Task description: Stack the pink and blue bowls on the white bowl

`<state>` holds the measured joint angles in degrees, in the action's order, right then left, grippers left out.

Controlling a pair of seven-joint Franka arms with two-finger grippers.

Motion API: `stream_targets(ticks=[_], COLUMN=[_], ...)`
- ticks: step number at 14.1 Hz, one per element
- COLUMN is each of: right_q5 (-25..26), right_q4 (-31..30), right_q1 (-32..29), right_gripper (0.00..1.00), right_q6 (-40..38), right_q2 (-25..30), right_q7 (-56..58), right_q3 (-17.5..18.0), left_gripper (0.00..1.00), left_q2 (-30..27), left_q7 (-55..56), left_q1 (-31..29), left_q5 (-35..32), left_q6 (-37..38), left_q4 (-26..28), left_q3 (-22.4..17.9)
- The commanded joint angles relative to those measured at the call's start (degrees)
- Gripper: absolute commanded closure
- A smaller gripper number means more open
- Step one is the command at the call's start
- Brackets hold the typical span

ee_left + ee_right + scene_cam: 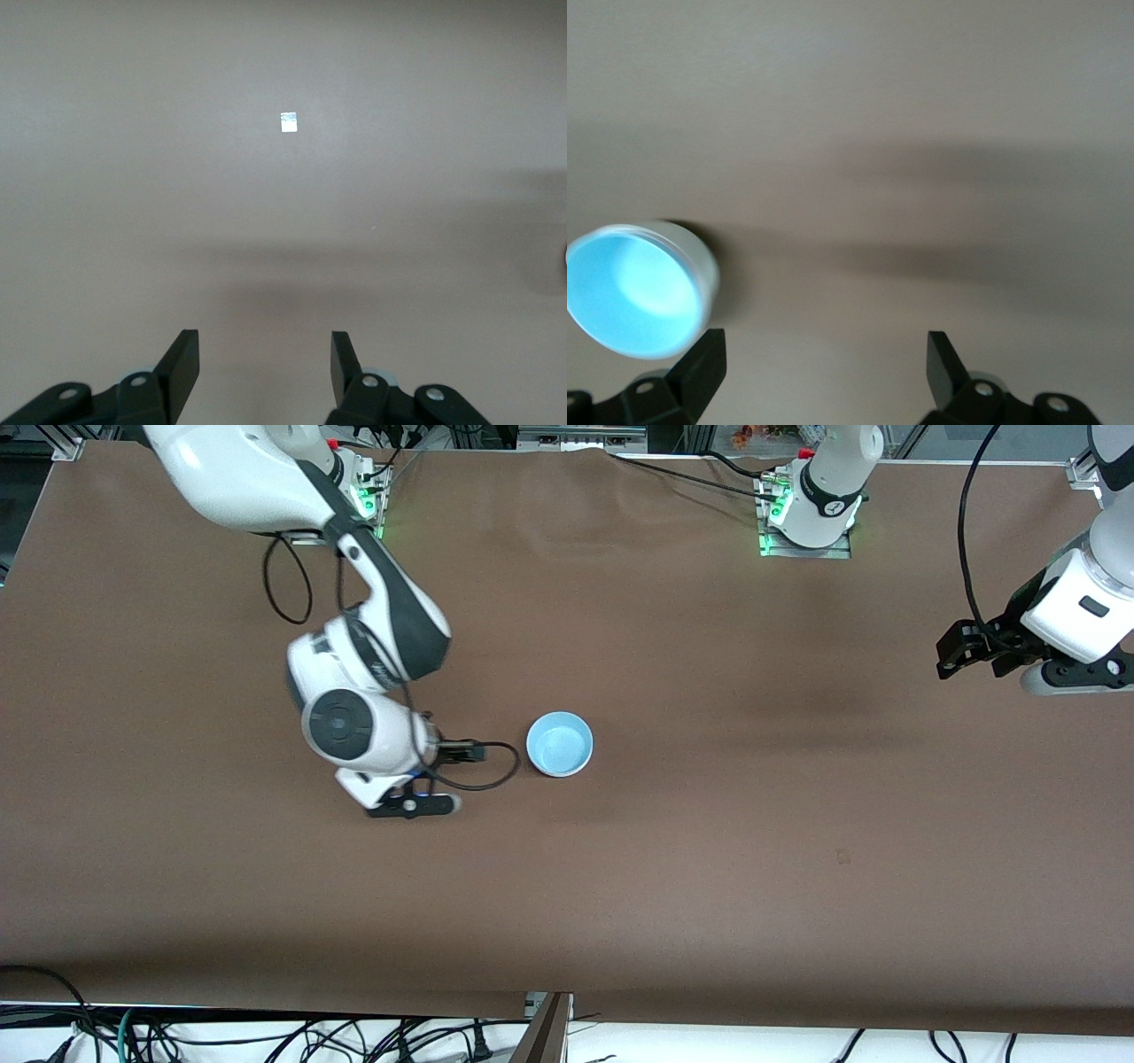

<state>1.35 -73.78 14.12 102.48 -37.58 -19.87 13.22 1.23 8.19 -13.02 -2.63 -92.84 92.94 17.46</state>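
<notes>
Logging one stack: blue bowl (559, 743) uppermost on the table (709, 868), just beside my right gripper (824, 367), jaws wide and empty, apparently let go. Left gripper (264, 365) waited partly open over bare table.

High front camera faces the arms — wrist cameras look down.

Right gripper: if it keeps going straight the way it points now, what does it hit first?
Probably just the bare table. The right gripper points down with jaws open, and the blue bowl sits off to one side of them, not between. Depth is hard to judge.
</notes>
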Motion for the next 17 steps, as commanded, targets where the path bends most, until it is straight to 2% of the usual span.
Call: stream_targets(ticks=[1, 3, 5, 8, 11, 13, 17], right_q5=[1.28, 1.46, 1.64, 1.72, 3.65, 3.48, 6.47], right_q4=[-0.75, -0.84, -1.89, -7.07, -7.87, -7.78, -9.98], right_q1=[-5.14, -8.57, -11.12, -12.28, -12.36, -12.54, -12.72], right_gripper=[0.00, 0.00, 0.00, 0.00, 0.00, 0.00, 0.00], right_q6=[-5.34, -11.05, -14.92, -16.17, -19.07, -18.37, -18.89], right_q2=[5.30, 9.60, 14.18, 22.79, 28.76, 30.37, 31.69], right_q7=[10.87, 17.81, 25.02, 26.11, 26.54, 26.55, 26.20], right_q3=[-0.38, -1.43, -4.06, -6.36, -9.07, -10.84, -11.37], left_gripper=[0.31, 0.27, 0.21, 0.14, 0.09, 0.00, 0.00], left_q2=[-5.79, -8.34, -10.10, -10.28, -10.37, -10.37, -9.76], left_q7=[-4.14, -4.59, -4.59, -4.85, -9.59, -9.86, -9.86], left_q1=[-1.13, -1.57, -1.57, -1.57, -2.62, -2.98, -3.15], left_q5=[0.44, 0.44, 0.44, 0.70, 1.66, 2.54, 2.90], left_q6=[-3.91, -6.63, -8.58, -8.94, -8.94, -9.02, -10.60], left_q4=[7.50, 11.37, 14.10, 14.55, 14.81, 14.81, 14.46], left_q3=[0.29, 0.29, 0.38, 0.47, 0.12, 0.12, 0.12])
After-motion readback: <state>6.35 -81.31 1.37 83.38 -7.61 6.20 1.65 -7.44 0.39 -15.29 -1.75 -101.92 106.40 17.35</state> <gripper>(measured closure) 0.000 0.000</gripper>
